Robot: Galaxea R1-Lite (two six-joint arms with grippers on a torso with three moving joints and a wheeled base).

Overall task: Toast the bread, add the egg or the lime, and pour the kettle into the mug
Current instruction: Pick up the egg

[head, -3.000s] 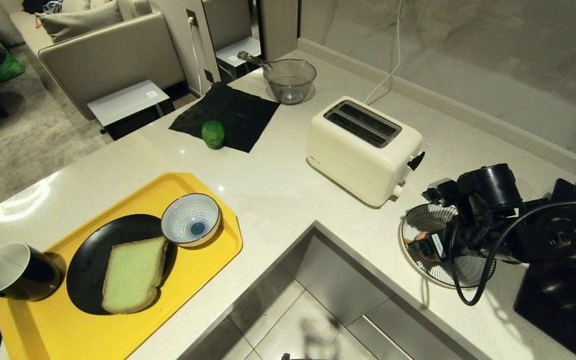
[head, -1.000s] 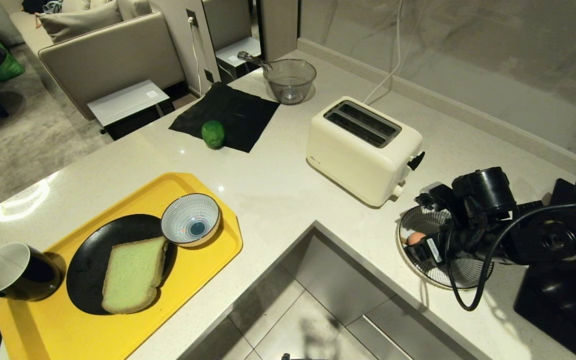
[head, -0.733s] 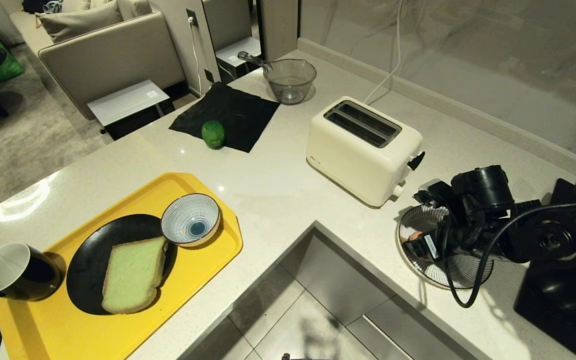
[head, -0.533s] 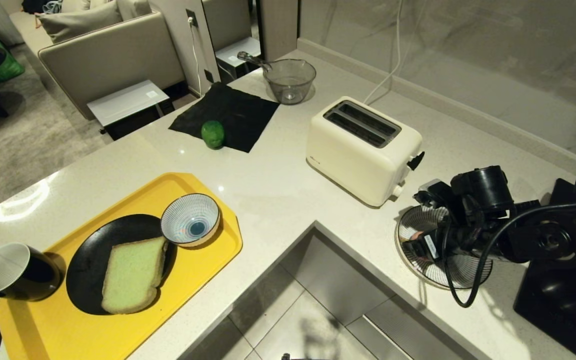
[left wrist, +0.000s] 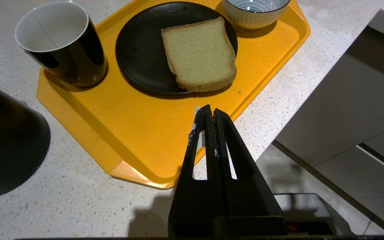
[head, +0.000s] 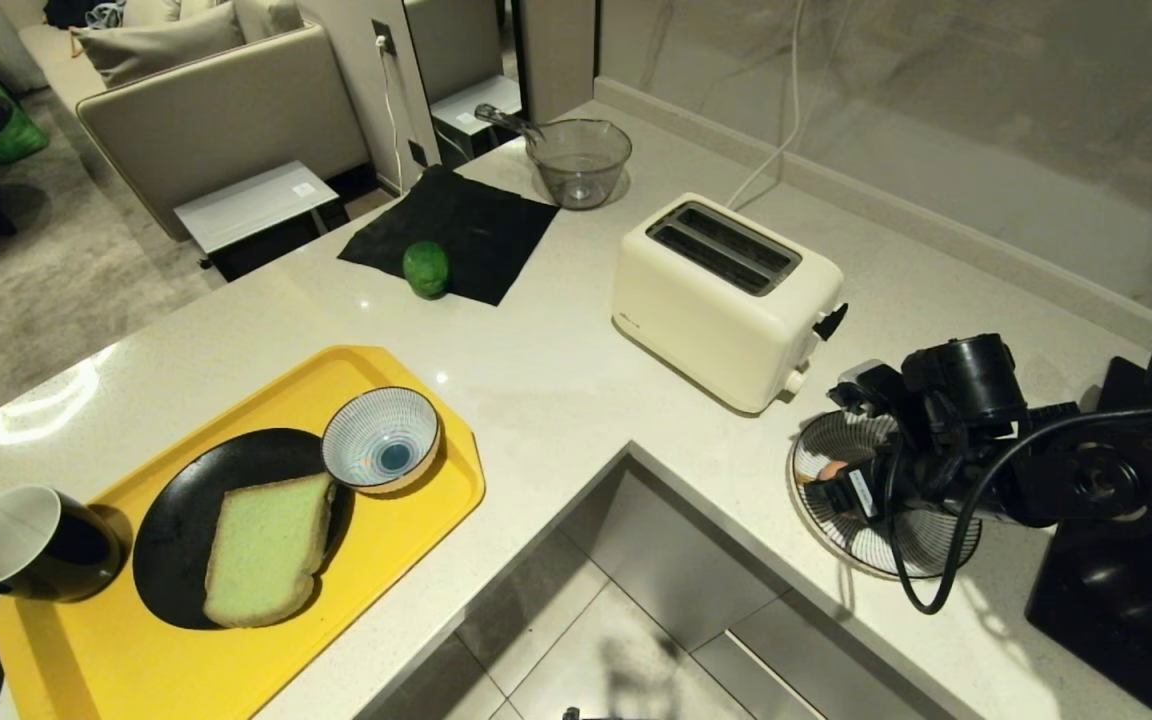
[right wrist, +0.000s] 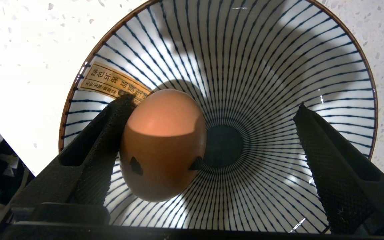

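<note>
The bread (head: 264, 548) lay untoasted on its plate, well left of the toaster (head: 726, 300), while the right gripper (right wrist: 208, 133) was spread around the ungrasped egg (right wrist: 163, 145).

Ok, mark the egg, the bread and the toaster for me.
egg (right wrist: 163, 146), right wrist view, middle of its shell, inside the striped bowl.
bread (head: 266, 548), head view, centre of the slice's top face.
toaster (head: 706, 318), head view, its cream side wall below the slots.

striped bowl (right wrist: 278, 50) | gold sticker (right wrist: 113, 83) "绿色环保" (rest unclear)
</note>
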